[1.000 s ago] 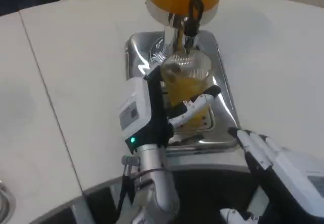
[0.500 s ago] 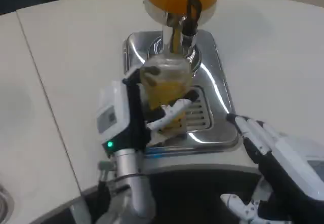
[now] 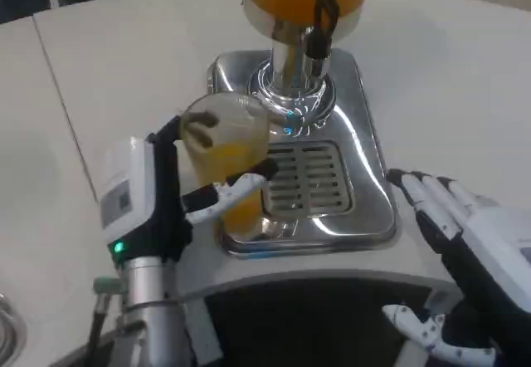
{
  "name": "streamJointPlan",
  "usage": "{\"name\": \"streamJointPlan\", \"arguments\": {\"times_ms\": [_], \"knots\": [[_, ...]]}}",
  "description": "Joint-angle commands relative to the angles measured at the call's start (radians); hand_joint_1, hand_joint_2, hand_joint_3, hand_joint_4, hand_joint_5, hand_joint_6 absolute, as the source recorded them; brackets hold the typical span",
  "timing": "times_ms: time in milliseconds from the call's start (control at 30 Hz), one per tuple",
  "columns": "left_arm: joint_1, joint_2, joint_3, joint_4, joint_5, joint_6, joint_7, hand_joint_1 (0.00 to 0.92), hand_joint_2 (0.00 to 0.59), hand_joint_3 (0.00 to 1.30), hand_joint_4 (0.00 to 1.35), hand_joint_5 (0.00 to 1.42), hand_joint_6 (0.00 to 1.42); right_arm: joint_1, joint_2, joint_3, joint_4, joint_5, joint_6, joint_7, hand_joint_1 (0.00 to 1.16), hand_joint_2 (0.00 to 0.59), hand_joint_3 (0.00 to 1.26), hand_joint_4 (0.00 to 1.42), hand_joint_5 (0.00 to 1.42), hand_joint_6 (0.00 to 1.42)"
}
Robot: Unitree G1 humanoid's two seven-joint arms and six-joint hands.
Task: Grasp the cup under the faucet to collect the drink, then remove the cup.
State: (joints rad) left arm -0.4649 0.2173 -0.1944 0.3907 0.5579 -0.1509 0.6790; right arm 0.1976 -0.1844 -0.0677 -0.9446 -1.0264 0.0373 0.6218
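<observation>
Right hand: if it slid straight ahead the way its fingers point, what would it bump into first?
Probably the shiny metal drip tray. The right hand is held open above the table, its fingers aimed up-left at the tray's near right edge. Depth is hard to judge.

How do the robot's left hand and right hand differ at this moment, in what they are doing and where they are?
The left hand grips the clear cup of orange drink, fingers wrapped around it; the right hand holds nothing, fingers apart. The left hand is at the left edge of the steel drip tray, with the cup off to the side of the faucet; the right hand is over the white table right of the tray. Both have white backs and white-and-black fingers.
</observation>
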Motion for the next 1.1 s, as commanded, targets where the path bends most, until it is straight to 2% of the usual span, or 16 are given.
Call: {"name": "streamJointPlan", "arguments": {"times_ms": [33,333,400,500,600,733,833,1100], "knots": [[0.08,0.03,0.046,-0.153,-0.014,-0.033,-0.051,0.571,0.017,1.12,1.11,1.42,1.42,0.005,-0.038,-0.038,0.036,0.028,0.005,-0.034,0.44,0.456,0.0,0.0,0.0,0.04],[0.231,0.063,0.098,-0.339,0.0,-0.045,-0.126,0.574,0.016,1.12,1.11,1.42,1.42,-0.055,-0.097,-0.017,0.11,0.024,-0.024,-0.098,0.43,0.476,0.0,0.0,0.0,0.03],[0.257,0.064,0.11,-0.368,-0.003,-0.054,-0.139,0.574,0.016,1.12,1.11,1.42,1.42,-0.052,-0.116,-0.024,0.112,0.018,-0.043,-0.13,0.4,0.485,0.0,0.0,0.0,0.02],[0.35,0.079,0.131,-0.493,-0.017,-0.091,-0.182,0.574,0.016,1.12,1.11,1.42,1.42,-0.047,-0.156,-0.037,0.126,0.037,-0.07,-0.157,0.37,0.494,0.0,0.0,0.0,0.0],[0.425,0.082,0.14,-0.592,-0.024,-0.114,-0.226,0.574,0.015,1.12,1.11,1.42,1.42,-0.037,-0.177,-0.042,0.131,0.055,-0.106,-0.203,0.36,0.509,0.0,0.0,0.0,0.0],[0.526,0.074,0.136,-0.708,-0.024,-0.149,-0.279,0.574,0.015,1.12,1.11,1.42,1.42,-0.019,-0.178,-0.05,0.148,0.061,-0.134,-0.271,0.34,0.526,0.0,0.0,0.0,0.0],[0.579,0.068,0.128,-0.757,-0.017,-0.173,-0.305,0.575,0.015,1.13,1.11,1.42,1.42,-0.019,-0.182,-0.039,0.16,0.062,-0.136,-0.276,0.31,0.534,0.0,0.0,0.0,0.0],[0.685,0.057,0.114,-0.839,-0.002,-0.229,-0.373,0.575,0.014,1.13,1.11,1.42,1.42,0.025,-0.178,-0.01,0.194,0.049,-0.18,-0.359,0.27,0.542,0.0,0.0,0.0,0.0]]}}
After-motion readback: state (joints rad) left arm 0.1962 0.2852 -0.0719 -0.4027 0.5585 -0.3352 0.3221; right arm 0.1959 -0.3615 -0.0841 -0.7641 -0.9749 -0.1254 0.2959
